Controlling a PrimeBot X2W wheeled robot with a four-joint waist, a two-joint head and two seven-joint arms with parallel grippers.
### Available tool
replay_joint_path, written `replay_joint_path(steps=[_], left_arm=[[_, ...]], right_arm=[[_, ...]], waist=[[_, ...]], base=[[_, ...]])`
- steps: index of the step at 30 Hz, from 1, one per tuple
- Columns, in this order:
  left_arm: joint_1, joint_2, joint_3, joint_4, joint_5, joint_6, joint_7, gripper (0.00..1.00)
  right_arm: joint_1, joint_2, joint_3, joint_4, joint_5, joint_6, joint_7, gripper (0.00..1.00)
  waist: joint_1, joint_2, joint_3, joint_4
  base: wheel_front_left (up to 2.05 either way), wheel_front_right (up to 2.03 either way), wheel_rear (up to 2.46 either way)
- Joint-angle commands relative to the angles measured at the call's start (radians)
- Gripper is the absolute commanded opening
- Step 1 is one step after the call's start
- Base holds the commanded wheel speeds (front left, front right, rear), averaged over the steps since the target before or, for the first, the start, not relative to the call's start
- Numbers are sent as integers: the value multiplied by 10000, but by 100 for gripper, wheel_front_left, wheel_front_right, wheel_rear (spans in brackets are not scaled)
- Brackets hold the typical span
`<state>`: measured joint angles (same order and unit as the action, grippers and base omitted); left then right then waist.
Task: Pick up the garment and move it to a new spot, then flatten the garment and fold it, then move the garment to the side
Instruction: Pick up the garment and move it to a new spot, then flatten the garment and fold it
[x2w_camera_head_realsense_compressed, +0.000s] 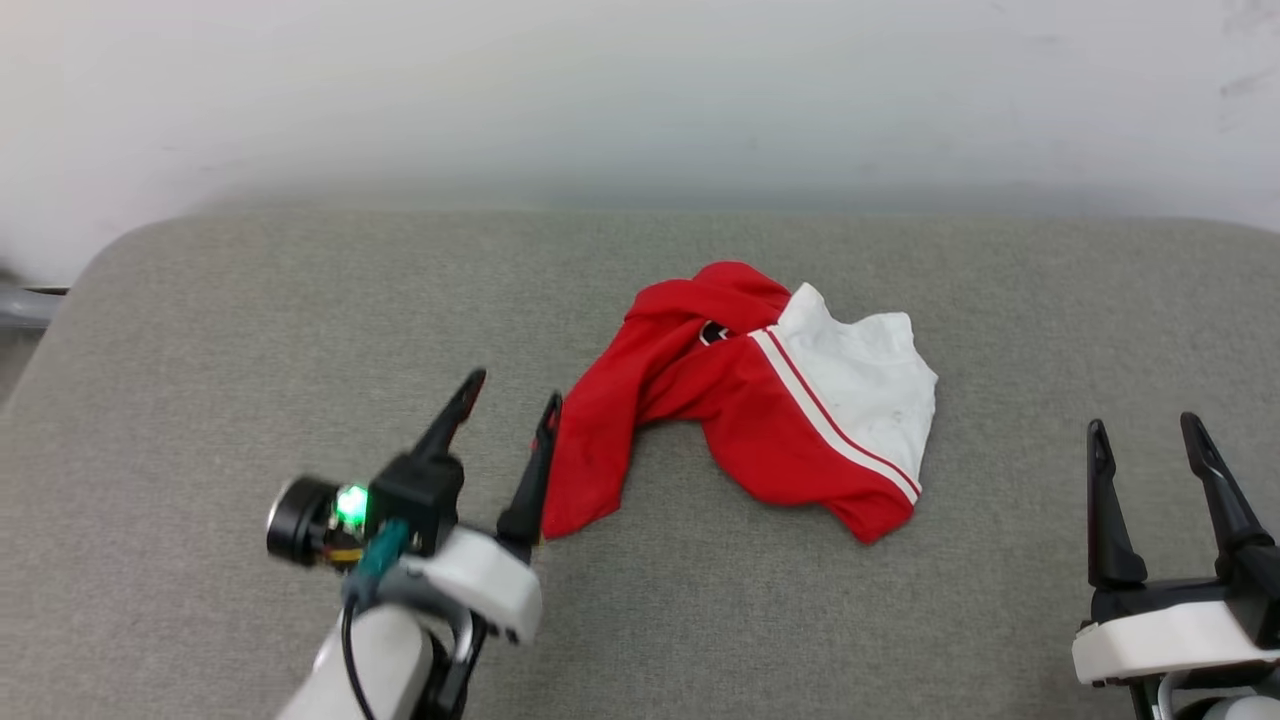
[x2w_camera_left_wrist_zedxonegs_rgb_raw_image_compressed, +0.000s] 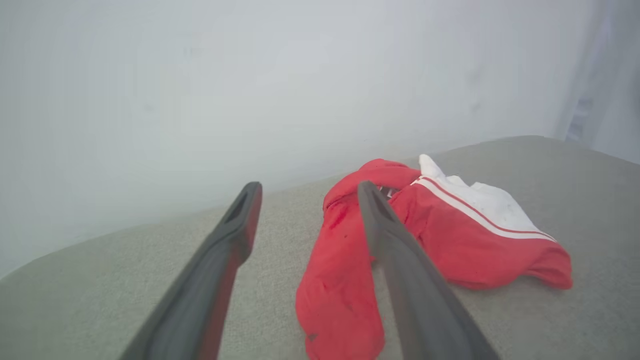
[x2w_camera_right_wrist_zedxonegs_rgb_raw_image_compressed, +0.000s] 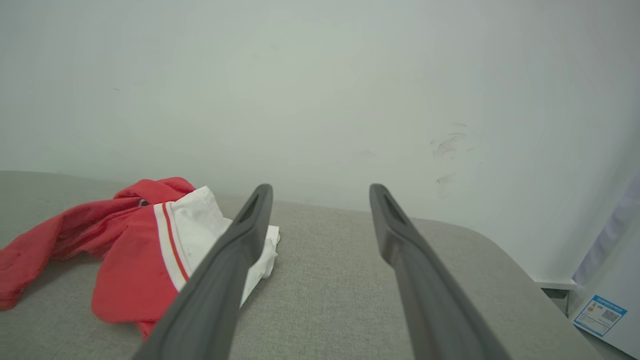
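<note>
You see the garment (x2w_camera_head_realsense_compressed: 760, 400) lying crumpled a little right of centre in the head view, on the grey fabric cushion (x2w_camera_head_realsense_compressed: 250, 350). It is a red jersey with a white sleeve section on its right side and red-and-white striped trim running diagonally between the two colours. A narrow red tail of it trails down toward the lower left. A scrap of black-and-white print peeks out near the top fold, too bunched to read.

Your left gripper (x2w_camera_head_realsense_compressed: 515, 388) sits at the lower left of centre with its two dark fingers spread apart and nothing between them. The finger nearer the jersey stands just beside the red tail's edge; you cannot tell whether it touches. In the left wrist view the left gripper (x2w_camera_left_wrist_zedxonegs_rgb_raw_image_compressed: 308, 186) shows the same wide gap, with the red tail of the garment (x2w_camera_left_wrist_zedxonegs_rgb_raw_image_compressed: 450, 240) lying on the cushion below it.

Your right gripper (x2w_camera_head_realsense_compressed: 1143, 424) is at the lower right, its fingers also spread and empty, well apart from the jersey. In the right wrist view the right gripper (x2w_camera_right_wrist_zedxonegs_rgb_raw_image_compressed: 321, 187) points at the pale wall (x2w_camera_right_wrist_zedxonegs_rgb_raw_image_compressed: 350, 75), with the garment (x2w_camera_right_wrist_zedxonegs_rgb_raw_image_compressed: 125, 250) at the lower left.
</note>
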<state>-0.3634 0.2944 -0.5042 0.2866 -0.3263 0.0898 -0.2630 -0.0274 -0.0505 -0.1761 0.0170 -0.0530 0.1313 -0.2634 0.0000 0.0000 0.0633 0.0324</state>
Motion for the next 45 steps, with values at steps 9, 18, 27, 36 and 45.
replay_joint_path(steps=[9,18,27,36,45], left_arm=[[2931,-1025,1456,-2244,981,-245,-24,100],[3464,-1729,2329,-2357,1788,-995,-25,100],[3534,-2063,2825,-2106,2166,-1534,-26,100],[3172,-2267,2964,-1906,2251,-1850,-26,100],[2689,-2382,2842,-1873,2384,-1981,-26,100]], right_arm=[[444,5,77,63,13,-10,-20,100],[386,5,273,107,102,-10,-20,100],[418,5,364,130,130,-10,-20,100],[-398,-71,1518,1660,-82,-10,1363,100],[-2345,-1702,3281,2142,1725,-12,6689,100]], waist=[[0,0,-388,273],[0,0,-290,228],[0,0,-276,168],[0,0,352,441],[0,0,1140,1131]], base=[[0,0,0],[0,0,0],[0,0,0],[0,0,0],[0,0,0]])
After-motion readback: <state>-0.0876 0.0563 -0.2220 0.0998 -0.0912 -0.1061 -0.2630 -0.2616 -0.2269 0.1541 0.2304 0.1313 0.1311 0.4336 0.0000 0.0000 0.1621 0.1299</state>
